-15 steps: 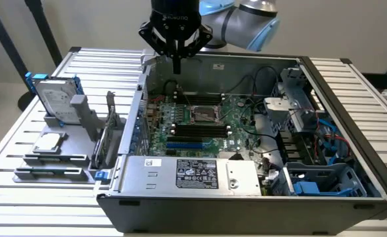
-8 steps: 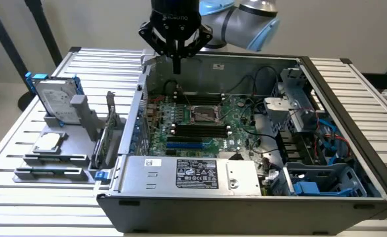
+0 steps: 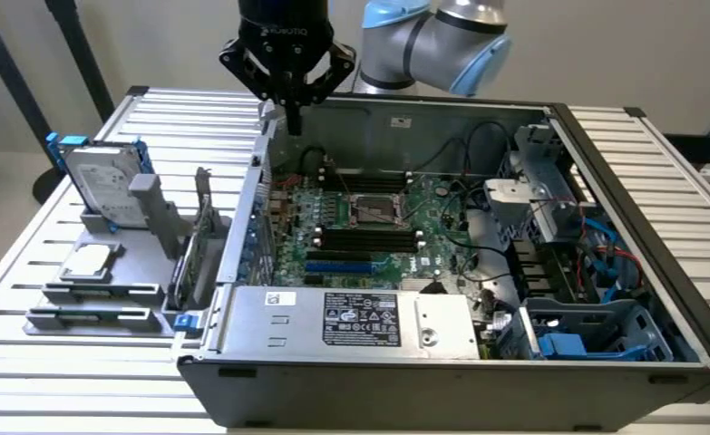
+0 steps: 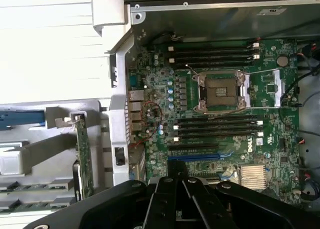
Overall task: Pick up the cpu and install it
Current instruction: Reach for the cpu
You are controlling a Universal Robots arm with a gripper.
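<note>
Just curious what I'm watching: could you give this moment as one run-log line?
hand: shut, empty, above case | cpu: on holder, untouched | socket: empty

White lettering "ROBOTIQ" stands on the black body of the gripper (image 3: 292,125). A white "DELL" logo is printed on the green motherboard (image 4: 280,154), beside a bank of memory slots (image 4: 217,126) and near the finned heatsink (image 4: 253,176). The black label (image 3: 361,319) on the power supply (image 3: 257,324), at the near edge of the case (image 3: 452,390), carries certification marks and print too small to read.
</note>
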